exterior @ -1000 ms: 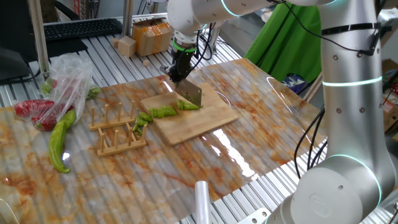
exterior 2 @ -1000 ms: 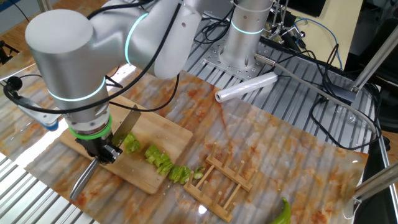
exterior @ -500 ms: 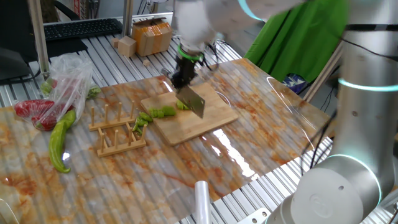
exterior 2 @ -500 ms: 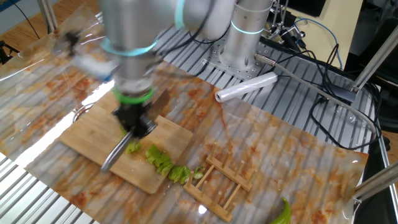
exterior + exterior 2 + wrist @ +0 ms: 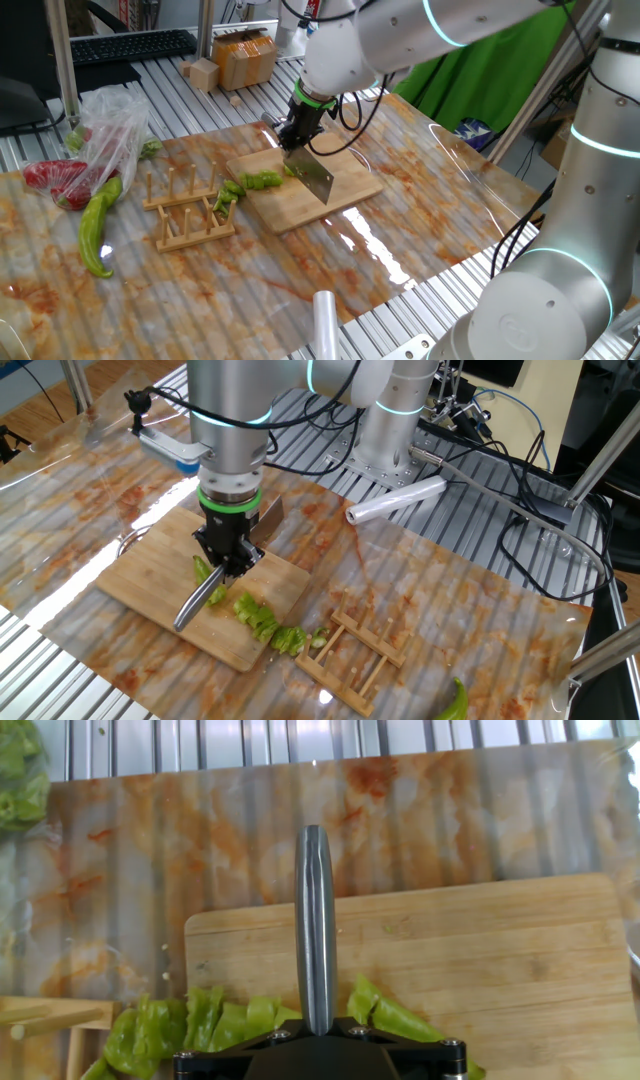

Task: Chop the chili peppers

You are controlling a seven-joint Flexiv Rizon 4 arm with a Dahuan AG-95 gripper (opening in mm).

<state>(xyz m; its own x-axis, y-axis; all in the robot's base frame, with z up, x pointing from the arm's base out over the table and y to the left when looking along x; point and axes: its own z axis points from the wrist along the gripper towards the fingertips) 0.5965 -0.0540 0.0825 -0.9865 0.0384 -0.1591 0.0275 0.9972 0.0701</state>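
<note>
The chili peppers lie on the bamboo cutting board (image 5: 345,190), cut into several green chunks (image 5: 262,180) that trail off its left edge toward the rack. In the other fixed view the chunks (image 5: 262,620) lie to the right of the blade and a longer piece (image 5: 204,572) lies under it. My gripper (image 5: 297,125) is shut on a knife (image 5: 314,176), also seen in the other fixed view (image 5: 200,598). In the hand view the knife's handle (image 5: 316,930) points away over the board, with chili pieces on its left (image 5: 200,1025) and right (image 5: 385,1013).
A wooden peg rack (image 5: 190,212) stands left of the board. A pale yellow-green pepper (image 5: 95,228) and a plastic bag with red peppers (image 5: 85,150) lie further left. A plastic roll (image 5: 325,320) lies at the front edge, and a cardboard box (image 5: 243,58) stands at the back.
The arm has swung round and the wrist has turned. The knife has shifted along the chili toward the cut chunks and now stands across it. The grip on the knife is unchanged.
</note>
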